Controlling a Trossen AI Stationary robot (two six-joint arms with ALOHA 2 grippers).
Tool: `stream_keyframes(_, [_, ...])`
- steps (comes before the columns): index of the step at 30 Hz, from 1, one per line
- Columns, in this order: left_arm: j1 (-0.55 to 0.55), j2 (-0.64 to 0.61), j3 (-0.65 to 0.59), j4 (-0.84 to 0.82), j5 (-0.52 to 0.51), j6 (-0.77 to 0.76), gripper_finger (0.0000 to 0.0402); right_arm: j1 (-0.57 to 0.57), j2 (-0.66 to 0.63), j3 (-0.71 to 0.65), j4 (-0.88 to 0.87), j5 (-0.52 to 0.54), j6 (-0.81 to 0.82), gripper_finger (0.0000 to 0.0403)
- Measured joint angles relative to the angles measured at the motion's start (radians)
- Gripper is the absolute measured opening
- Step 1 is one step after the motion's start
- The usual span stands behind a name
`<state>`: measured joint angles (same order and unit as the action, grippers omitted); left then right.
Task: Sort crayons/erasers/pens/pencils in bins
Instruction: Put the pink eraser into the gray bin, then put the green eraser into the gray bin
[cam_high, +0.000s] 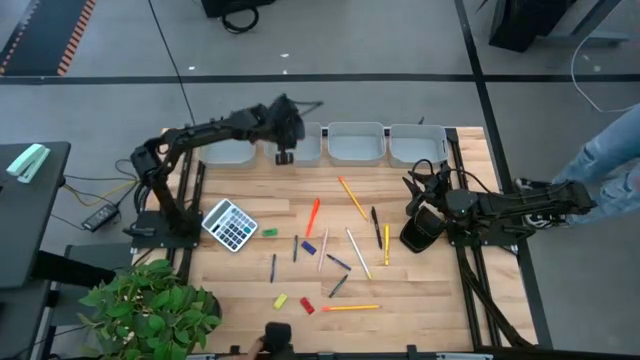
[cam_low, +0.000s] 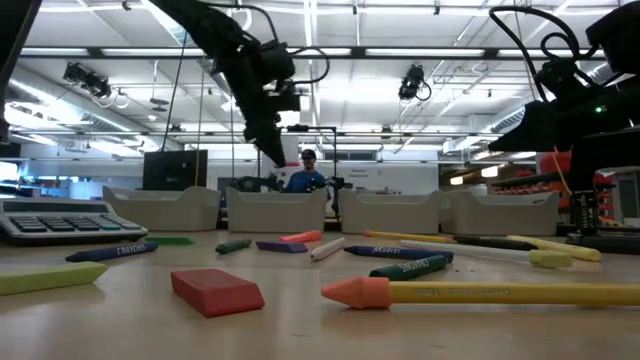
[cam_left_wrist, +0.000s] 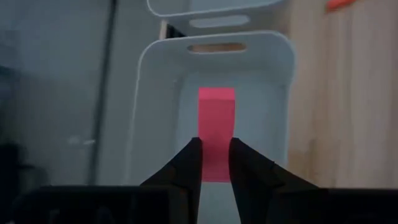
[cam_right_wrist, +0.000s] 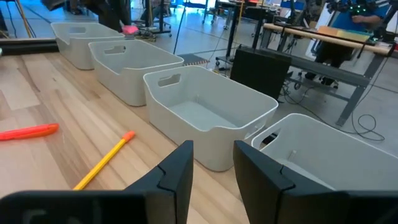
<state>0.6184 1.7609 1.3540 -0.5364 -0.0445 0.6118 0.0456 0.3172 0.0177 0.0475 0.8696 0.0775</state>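
We see two dark, near-black jointed arms, left arm (cam_high: 215, 130) and right arm (cam_high: 510, 208), built from chunky segments with rounded joints. Black cables loop loosely off both. Each sits on a black base frame bolted at the table edge. Left gripper (cam_left_wrist: 216, 163) has two flat black tapered fingers; right gripper (cam_right_wrist: 212, 168) has broader, blocky black fingers with angled edges.

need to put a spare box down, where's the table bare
Bare wood: the strip below the bins, above the calculator, and the right side beyond the yellow pencil. Crowded: the middle, with crayons and pencils.
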Motion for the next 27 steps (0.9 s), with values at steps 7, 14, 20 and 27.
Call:
stream_keyframes(7, [0.070, 0.058, -0.002, -0.003, 0.095, -0.025, 0.0091, 0.000, 0.000, 0.000, 0.005, 0.000, 0.001, 0.0124])
stream_keyframes(14, [0.061, 0.082, -0.001, 0.026, 0.024, -0.055, 0.0134, 0.000, 0.000, 0.000, 0.004, -0.004, 0.001, 0.0124])
stream_keyframes(20, [0.055, 0.083, -0.001, 0.025, 0.019, -0.056, 0.0183, 0.000, 0.000, 0.000, 0.004, -0.003, 0.001, 0.0124])
stream_keyframes(27, [0.017, 0.070, -0.001, -0.028, -0.032, -0.059, 0.0226, 0.000, 0.000, 0.000, 0.004, -0.003, -0.011, 0.0124])
